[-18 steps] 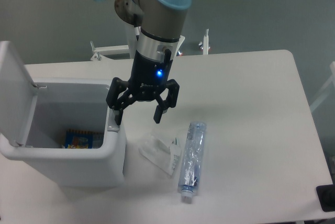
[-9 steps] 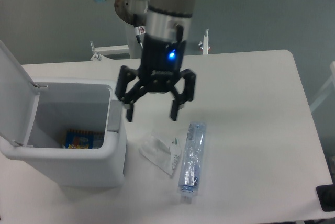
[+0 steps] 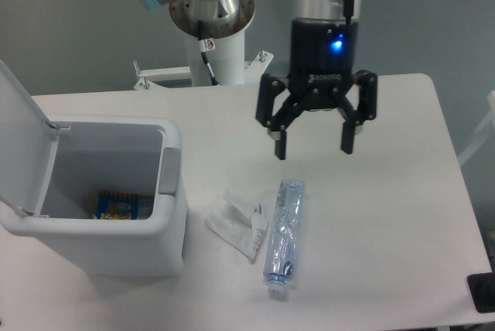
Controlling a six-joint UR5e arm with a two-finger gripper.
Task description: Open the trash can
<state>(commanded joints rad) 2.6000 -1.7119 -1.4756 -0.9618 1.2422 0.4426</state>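
The white boxy trash can [image 3: 100,246] stands at the table's left with its lid [image 3: 17,126] swung up and back, so the inside shows. A grey push-button strip [image 3: 168,170] sits on its right rim. A colourful wrapper [image 3: 116,206] lies at the bottom of the can. My gripper [image 3: 313,145] hangs open and empty above the middle of the table, well to the right of the can and apart from it, fingers pointing down.
A crushed clear plastic bottle [image 3: 283,234] lies on the white table [image 3: 387,192] below the gripper. A crumpled white wrapper [image 3: 236,224] lies between the bottle and the can. The robot's base post [image 3: 213,37] stands behind the table.
The gripper has moved right and up, away from the can's right rim to above the table's middle. The lid stays open.
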